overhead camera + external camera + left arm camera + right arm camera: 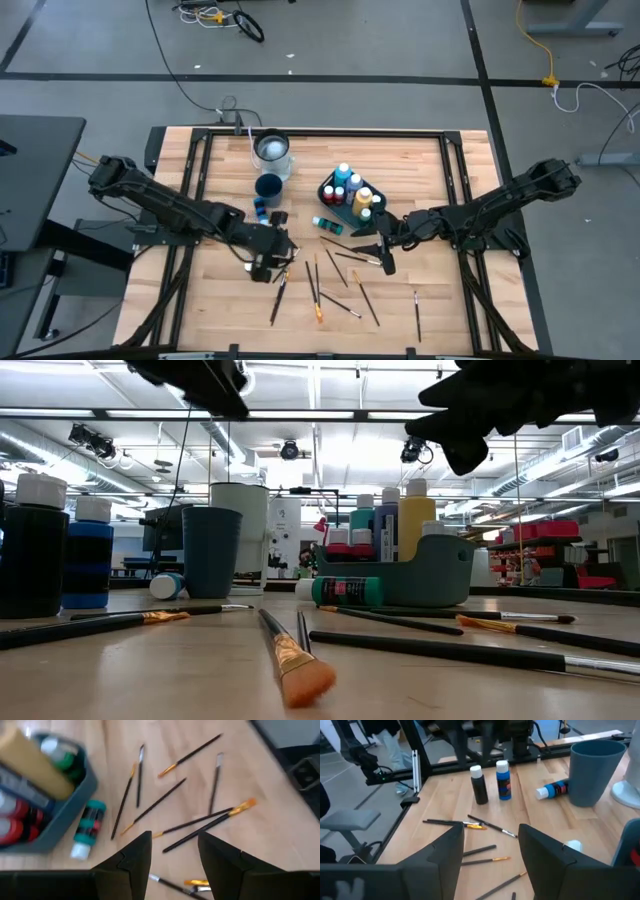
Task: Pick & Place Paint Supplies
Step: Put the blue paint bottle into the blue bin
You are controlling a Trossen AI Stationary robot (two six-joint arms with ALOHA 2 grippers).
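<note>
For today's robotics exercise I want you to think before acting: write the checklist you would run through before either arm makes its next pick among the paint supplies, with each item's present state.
1. Left gripper open with nothing between its fingers: ok, seen in its wrist view.
2. Right gripper open with nothing held: ok.
3. Brushes lie flat and scattered on the table, reachable from above: ok.
4. Some brushes cross or touch each other, so one may drag another: not ok.
5. Teal tray has room for more bottles: cannot tell, it looks crowded.
6. Green bottle lying on its side beside the tray, free of both grippers: ok.
</note>
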